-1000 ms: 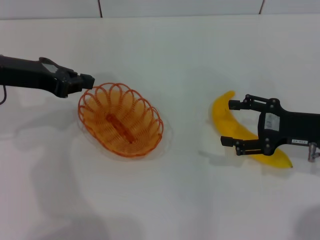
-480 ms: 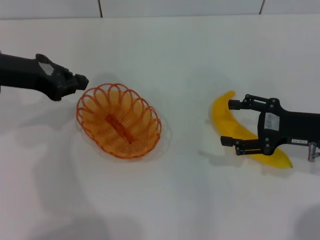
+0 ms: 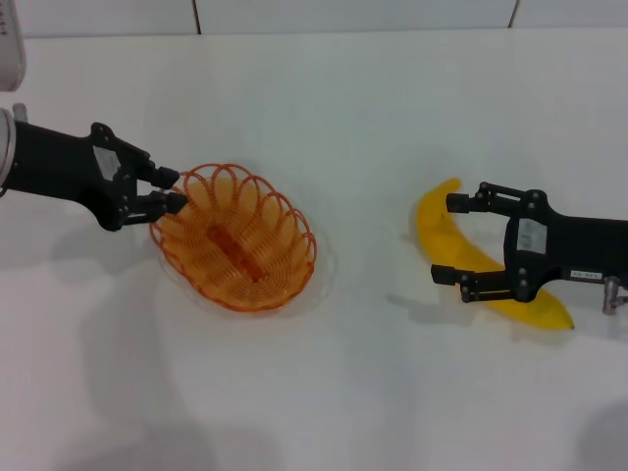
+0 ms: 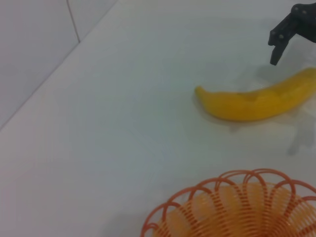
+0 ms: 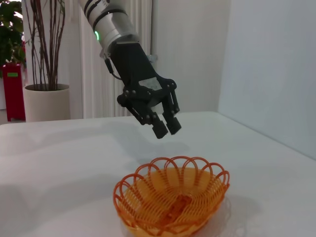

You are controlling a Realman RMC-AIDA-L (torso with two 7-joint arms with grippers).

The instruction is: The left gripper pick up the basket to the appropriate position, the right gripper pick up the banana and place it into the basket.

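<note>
The orange wire basket [image 3: 235,237] sits on the white table, left of centre. My left gripper [image 3: 169,190] is nearly closed, just starting to open, at the basket's left rim. In the right wrist view it [image 5: 166,127] hangs just above the far rim of the basket [image 5: 173,205], apart from it. The yellow banana [image 3: 437,224] lies on the table at the right. My right gripper [image 3: 453,238] is open above the banana. The left wrist view shows the banana [image 4: 252,101], the basket's rim [image 4: 232,207] and a finger of the right gripper [image 4: 285,32].
The white table [image 3: 324,392] stretches wide in front and between basket and banana. A tiled wall [image 3: 353,15] runs along the back edge. A white part of my left arm shows at the far left corner. A potted plant [image 5: 47,98] stands beyond the table.
My left gripper has pulled back a little, turned and just started to open, and now sits at the basket's left rim. The basket has shifted slightly left. The right gripper and banana have not moved.
</note>
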